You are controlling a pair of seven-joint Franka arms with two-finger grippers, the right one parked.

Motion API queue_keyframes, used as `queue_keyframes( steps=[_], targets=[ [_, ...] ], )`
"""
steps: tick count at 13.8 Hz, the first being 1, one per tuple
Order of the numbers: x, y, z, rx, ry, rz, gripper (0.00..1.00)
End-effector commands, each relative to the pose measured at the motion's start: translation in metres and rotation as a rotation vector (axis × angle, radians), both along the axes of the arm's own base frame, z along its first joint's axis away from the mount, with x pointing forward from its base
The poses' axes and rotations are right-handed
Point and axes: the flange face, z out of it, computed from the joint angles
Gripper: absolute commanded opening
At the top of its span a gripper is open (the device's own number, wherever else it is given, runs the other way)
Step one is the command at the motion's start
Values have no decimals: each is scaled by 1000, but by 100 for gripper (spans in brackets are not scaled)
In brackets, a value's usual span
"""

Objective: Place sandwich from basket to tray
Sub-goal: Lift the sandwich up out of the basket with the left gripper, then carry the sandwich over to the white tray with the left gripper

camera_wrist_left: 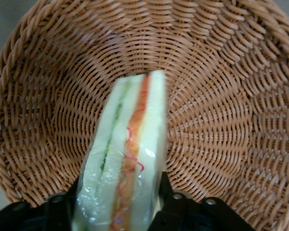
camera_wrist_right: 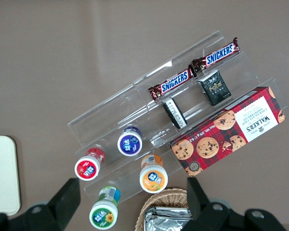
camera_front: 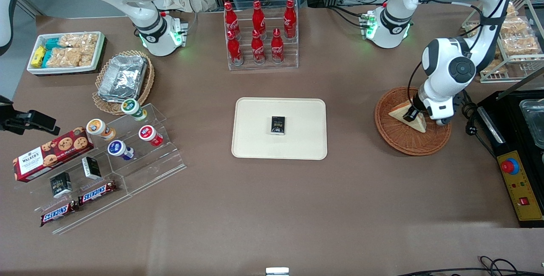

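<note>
Left gripper [camera_front: 411,114] was down in the basket [camera_front: 401,142], fingers closing on the sandwich [camera_front: 409,117]. Wrist view showed the wedge [camera_wrist_left: 127,159] between the two pads across its bread faces, filling edge facing the camera, orange-red and green layers visible. Wedge stood on edge, and I couldn't tell whether it was touching the weave of the basket [camera_wrist_left: 221,96] or just off it. Basket sat toward the working arm's end of the table.

Tray [camera_front: 255,140] was in the middle of the table, well apart from the basket. A small dark box [camera_front: 278,125] sat on it near the centre, so plenty of bare tray on either side.

Judgement: grasp under way, lift pending. To do it well:
- lift straight up until the wedge clears the basket rim before any sideways travel, otherwise it drags the weave
- bread is soft, wrap looked slick; keep squeeze moderate, too much crushes it, too little lets it slide out downward
- grip looked near one end of the wedge, so expect it to pivot; move slowly
- set down on bare tray beside the dark box, not on it
- lower until it rests, then release
</note>
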Motion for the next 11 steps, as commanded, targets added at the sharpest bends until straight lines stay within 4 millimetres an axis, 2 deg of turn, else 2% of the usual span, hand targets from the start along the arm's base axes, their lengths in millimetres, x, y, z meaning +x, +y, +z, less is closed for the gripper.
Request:
queue_keyframes(
  steps=[1,5,7,9,11],
  targets=[
    [7,-4,26,0,-56,-20,0],
    [5,-15,100,4,-16,-209,0],
    [5,-32,150,12,9,-397,0],
    [4,-31,194,-18,121,-619,0],
    [19,-44,248,-66,155,-727,0]
  ],
)
